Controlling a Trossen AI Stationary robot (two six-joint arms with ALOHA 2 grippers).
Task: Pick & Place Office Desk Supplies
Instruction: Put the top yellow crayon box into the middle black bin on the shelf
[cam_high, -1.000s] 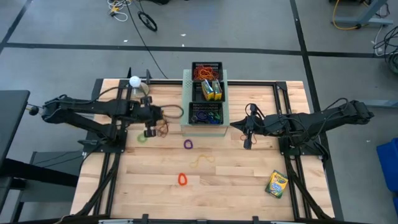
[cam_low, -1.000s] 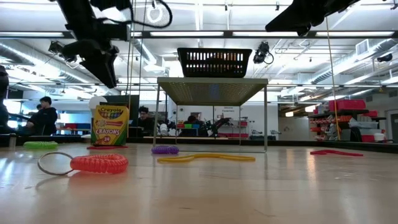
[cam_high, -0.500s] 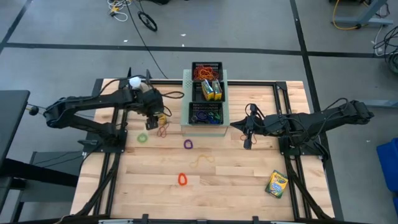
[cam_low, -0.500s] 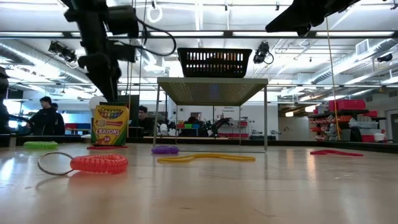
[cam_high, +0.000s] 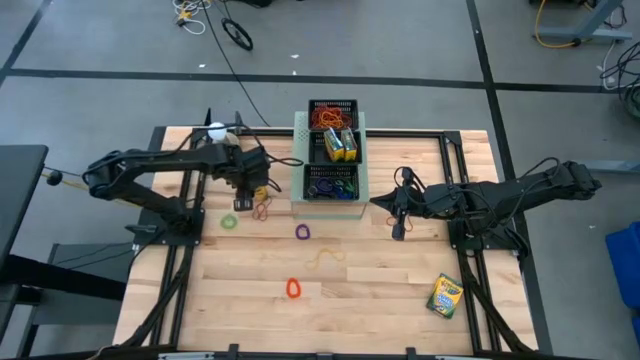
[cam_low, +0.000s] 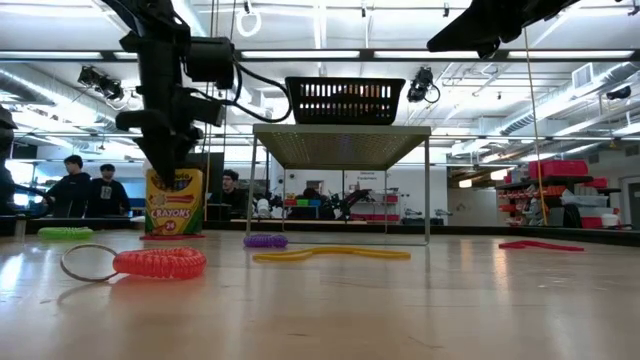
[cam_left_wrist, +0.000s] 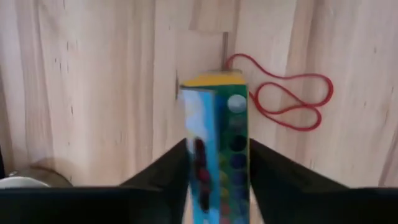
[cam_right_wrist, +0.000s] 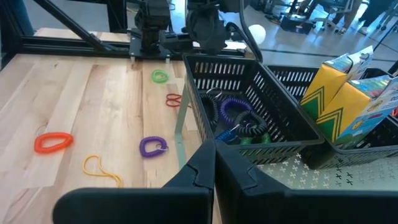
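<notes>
While your left gripper sits left of centre in the high view, its jaws straddle an upright crayon box without clearly pinching it; whether they grip it cannot be told. A red rubber-band loop lies on the counter just beside that box. Below it you see a green loop, a purple coil, a yellow band and an orange coil. At centre, three black mesh trays sit on the pale-green box. Your right gripper hangs right of centre, jaws closed on nothing. Another crayon box lies lower right.
</notes>
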